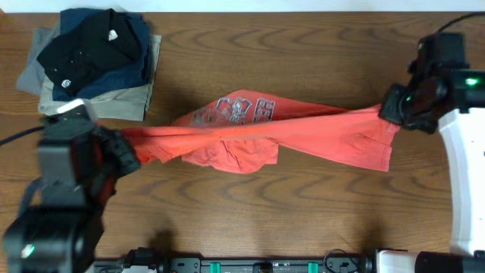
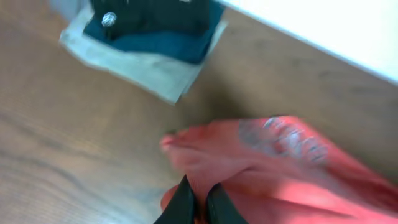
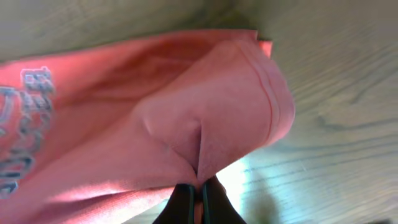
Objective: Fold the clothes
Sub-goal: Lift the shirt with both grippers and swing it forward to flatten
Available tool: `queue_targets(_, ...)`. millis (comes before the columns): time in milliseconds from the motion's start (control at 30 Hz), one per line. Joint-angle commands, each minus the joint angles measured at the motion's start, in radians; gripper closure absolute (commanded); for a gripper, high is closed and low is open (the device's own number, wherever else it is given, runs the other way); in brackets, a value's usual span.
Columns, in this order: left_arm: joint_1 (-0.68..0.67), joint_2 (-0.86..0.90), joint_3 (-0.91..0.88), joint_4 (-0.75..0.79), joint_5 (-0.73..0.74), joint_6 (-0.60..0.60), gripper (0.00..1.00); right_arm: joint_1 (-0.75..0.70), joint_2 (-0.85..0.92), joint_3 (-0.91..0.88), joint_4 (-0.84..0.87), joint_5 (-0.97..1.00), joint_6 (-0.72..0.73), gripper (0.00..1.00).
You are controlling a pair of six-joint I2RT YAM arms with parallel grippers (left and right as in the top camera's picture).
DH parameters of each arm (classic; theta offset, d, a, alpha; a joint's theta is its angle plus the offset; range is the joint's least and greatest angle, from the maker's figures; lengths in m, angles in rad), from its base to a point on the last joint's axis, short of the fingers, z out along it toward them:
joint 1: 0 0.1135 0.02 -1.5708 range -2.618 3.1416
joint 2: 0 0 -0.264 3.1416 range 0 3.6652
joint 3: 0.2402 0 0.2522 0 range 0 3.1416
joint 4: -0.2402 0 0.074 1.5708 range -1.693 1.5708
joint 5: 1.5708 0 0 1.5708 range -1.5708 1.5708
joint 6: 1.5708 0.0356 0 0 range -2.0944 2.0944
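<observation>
block lettering [image 1: 244, 111] on the coral-red t-shirt [image 1: 318, 136], crumpled and blurred, not legible

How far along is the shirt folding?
Done: only the grasp. The left pincer is shut on one end of the shirt, the right pincer on the other. In hand: the shirt is stretched between them over the table, bunched and twisted, lettering partly showing. Left: everything else; no clean fold shows, unlike the stack in the corner.
</observation>
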Motion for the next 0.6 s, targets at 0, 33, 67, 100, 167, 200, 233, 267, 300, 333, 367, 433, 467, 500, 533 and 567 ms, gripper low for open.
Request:
queue_targets(0,0.005,0.011,0.175,-0.063,0.057,0.044,0.94,-0.006,-0.022,0.154,-0.051,0.05,-0.051,0.99)
queue_targets(33,0.005,0.019,0.225,-0.091,0.057,0.045,0.94,-0.006,-0.022,0.196,-0.069,0.062,-0.051,0.99)
queue_targets(67,0.005,0.027,0.28,-0.12,0.057,0.045,0.94,-0.006,-0.022,0.238,-0.086,0.071,-0.051,0.99)
queue_targets(100,0.005,0.035,0.328,-0.142,0.057,0.045,0.94,-0.006,-0.022,0.28,-0.102,0.079,-0.051,0.99)
queue_targets(167,0.005,0.05,0.417,-0.17,0.056,0.046,0.94,-0.006,-0.022,0.368,-0.136,0.084,-0.055,0.99)
queue_targets(200,0.005,0.058,0.452,-0.174,0.056,0.046,0.94,-0.006,-0.022,0.409,-0.15,0.084,-0.063,0.99)
queue_targets(233,0.005,0.065,0.483,-0.174,0.056,0.047,0.94,-0.006,-0.022,0.441,-0.161,0.085,-0.067,0.99)
queue_targets(267,0.005,0.074,0.514,-0.172,0.057,0.05,0.94,-0.006,-0.022,0.474,-0.168,0.085,-0.067,0.99)
queue_targets(300,0.005,0.083,0.537,-0.169,0.057,0.05,0.94,-0.006,-0.022,0.498,-0.169,0.087,-0.067,0.99)
queue_targets(333,0.005,0.093,0.557,-0.163,0.057,0.05,0.94,-0.006,-0.022,0.518,-0.169,0.09,-0.068,0.99)
queue_targets(367,0.005,0.103,0.573,-0.153,0.057,0.05,0.94,-0.007,-0.022,0.537,-0.166,0.1,-0.068,0.99)
queue_targets(433,0.005,0.126,0.588,-0.101,0.055,0.049,0.94,-0.011,-0.022,0.562,-0.144,0.115,-0.066,0.99)
queue_targets(467,0.005,0.138,0.588,-0.064,0.049,0.049,0.94,-0.014,-0.022,0.566,-0.124,0.114,-0.066,0.99)
queue_targets(500,0.005,0.153,0.588,-0.024,0.041,0.049,0.94,-0.021,-0.022,0.566,-0.095,0.114,-0.066,0.99)
queue_targets(533,0.005,0.17,0.588,0.02,0.031,0.049,0.94,-0.026,-0.021,0.566,-0.067,0.121,-0.066,0.99)
queue_targets(567,0.005,0.195,0.588,0.071,0.016,0.049,0.94,-0.034,-0.014,0.566,-0.031,0.132,-0.06,0.99)
